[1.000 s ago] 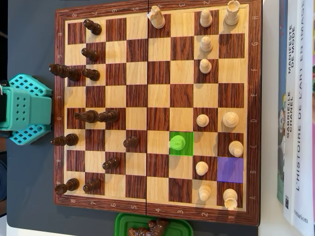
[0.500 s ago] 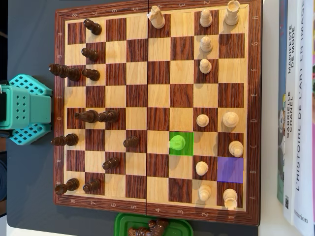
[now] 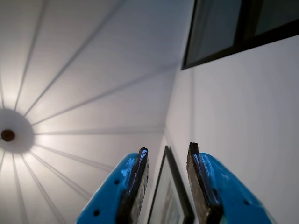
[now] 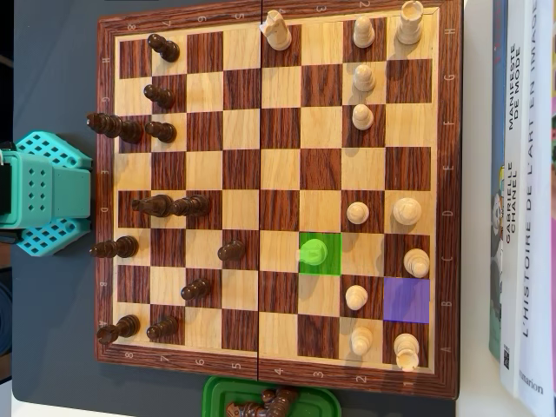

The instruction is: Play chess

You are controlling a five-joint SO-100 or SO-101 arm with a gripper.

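In the wrist view the jaws (image 3: 167, 156) point upward at a white ceiling, with a dark-framed window at upper right and a picture frame (image 3: 174, 196) on the wall between the two blue fingers (image 3: 212, 182). The jaws stand apart with a clear gap and nothing between them. No chess piece or board appears in this view, so the jaws are well away from the pieces.

In the overhead view the chessboard (image 4: 276, 195) lies on the dark worktop (image 4: 52, 78). A turquoise part of the arm (image 4: 43, 193) sits just beside the board's left edge. Dark pieces stand along the left columns, light pieces on the right. One knight (image 4: 312, 253) stands on a green-highlighted square (image 4: 328, 263) in the lower middle. A purple-highlighted square (image 4: 407, 300) lies to its lower right, with no piece on it. A green container (image 4: 217, 395) holding dark pieces sits below the board. Books (image 4: 526, 200) lie along the right edge.
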